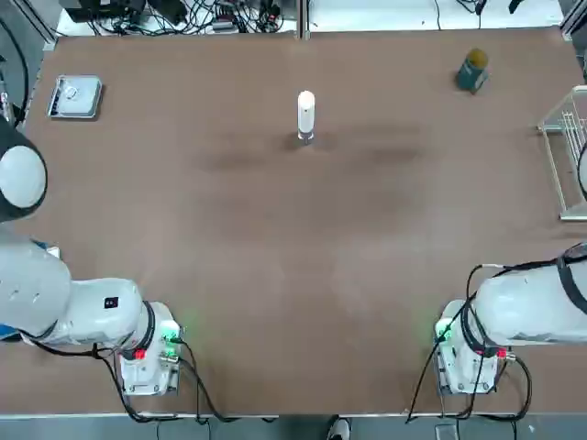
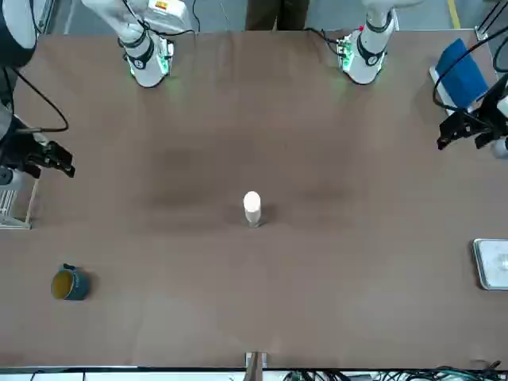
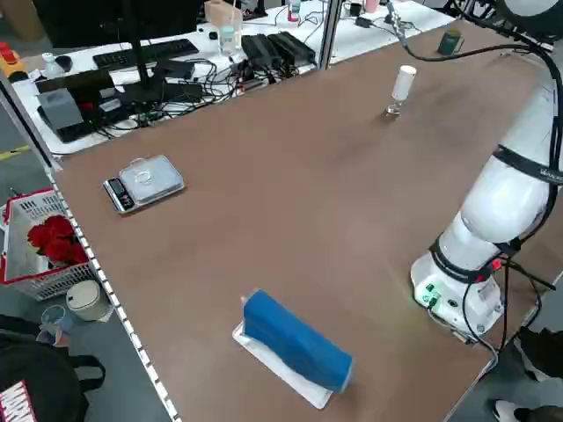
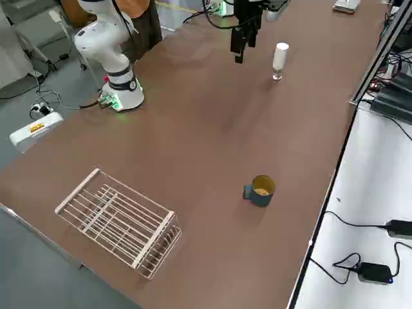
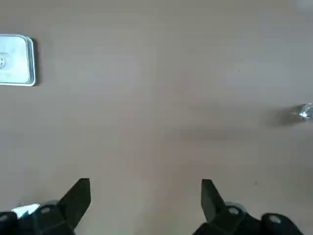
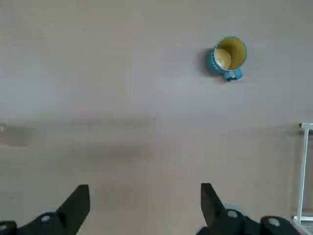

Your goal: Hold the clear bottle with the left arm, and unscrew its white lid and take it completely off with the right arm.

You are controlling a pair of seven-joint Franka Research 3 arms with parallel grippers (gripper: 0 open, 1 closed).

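Nearest in the top view, low at both corners: left arm (image 1: pixel 78 312) and right arm (image 1: pixel 527 312), parked well apart from the work. Left gripper (image 5: pixel 145 198) spread wide over bare table (image 1: pixel 293 275), nothing between the fingers; right gripper (image 6: pixel 145 200) likewise spread and empty. Farther up, centre of frame: clear bottle (image 1: pixel 305 136) upright, white lid (image 1: pixel 305 112) on top, untouched. Farthest, upper right: teal cup (image 1: pixel 472 70). Probably step one, not yet begun. Next: reach in and clamp the glass below the cap.
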